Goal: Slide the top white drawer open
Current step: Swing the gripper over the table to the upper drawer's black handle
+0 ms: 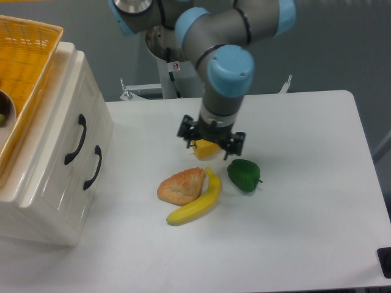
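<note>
The top white drawer [60, 125] is the upper of two in the cream cabinet at the left. It is pushed in flush, and its curved black handle [75, 140] faces the table. My gripper [211, 144] hangs over the middle of the table, well to the right of the cabinet. It is open, and its fingertips [186, 137] point down on either side of a yellow pepper [208, 148]. Nothing is held between them.
The lower drawer [78, 183], with its own black handle [93, 167], is also closed. A yellow woven basket [24, 67] sits on top of the cabinet. A croissant [181, 185], a banana [195, 204] and a green pepper [244, 175] lie mid-table. The robot base [177, 64] stands behind.
</note>
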